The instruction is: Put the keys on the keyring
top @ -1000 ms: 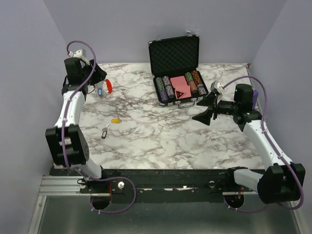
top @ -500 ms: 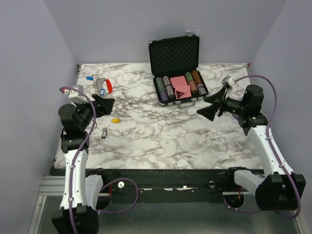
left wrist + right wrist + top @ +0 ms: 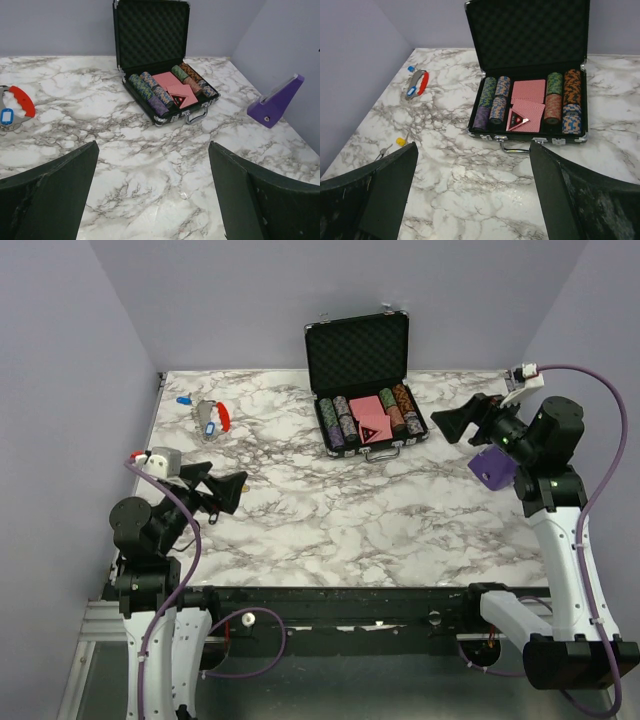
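At far left, well beyond left gripper point(image 3: 232, 492), spread wide and empty: keyring point(image 3: 215, 418), blue-tagged key point(image 3: 6, 116) near it. Farther still from right gripper point(image 3: 452, 430), equally wide, holding nothing.

Overhead plus wrists, sharing the case point(image 3: 358, 350)

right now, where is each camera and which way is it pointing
Top external: above and behind the arms, looking down on the table; both arms show, left gripper and right gripper open.
Left wrist: raised at the near left, facing far-right across the table at the case; its fingers frame the bottom.
Right wrist: raised at the right, facing left and down at case, keyring and yellow key; its fingers at the bottom.
Shared: case and keyring show in all three.
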### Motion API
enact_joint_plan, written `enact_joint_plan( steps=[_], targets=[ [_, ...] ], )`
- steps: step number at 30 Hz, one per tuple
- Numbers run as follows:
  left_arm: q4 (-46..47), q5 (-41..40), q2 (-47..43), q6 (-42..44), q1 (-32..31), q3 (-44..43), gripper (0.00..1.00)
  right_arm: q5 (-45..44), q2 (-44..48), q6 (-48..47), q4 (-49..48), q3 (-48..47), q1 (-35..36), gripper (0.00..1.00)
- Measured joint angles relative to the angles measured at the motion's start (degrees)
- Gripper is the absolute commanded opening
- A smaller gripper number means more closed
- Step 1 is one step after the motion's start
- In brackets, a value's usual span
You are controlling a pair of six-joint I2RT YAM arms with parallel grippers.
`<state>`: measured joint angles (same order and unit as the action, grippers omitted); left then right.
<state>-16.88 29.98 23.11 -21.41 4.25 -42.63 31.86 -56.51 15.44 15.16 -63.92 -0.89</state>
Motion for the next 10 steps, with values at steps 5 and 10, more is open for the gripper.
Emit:
enact_joint_plan(
  steps=[5, 10],
  targets=[
    [-1.9, 0.1, 0.2, 0.2, -0.3, 0.4, 0.99, -5.1, 0.7, 1.1, 1.8, -0.7, 0.0, 1.0],
    [-2.7, 0.1, -0.2, 0.4, -0.6, 0.4, 0.99, -6.5, 0.8, 1.8, 2.1, -0.7, 0.0, 1.0]
  ],
)
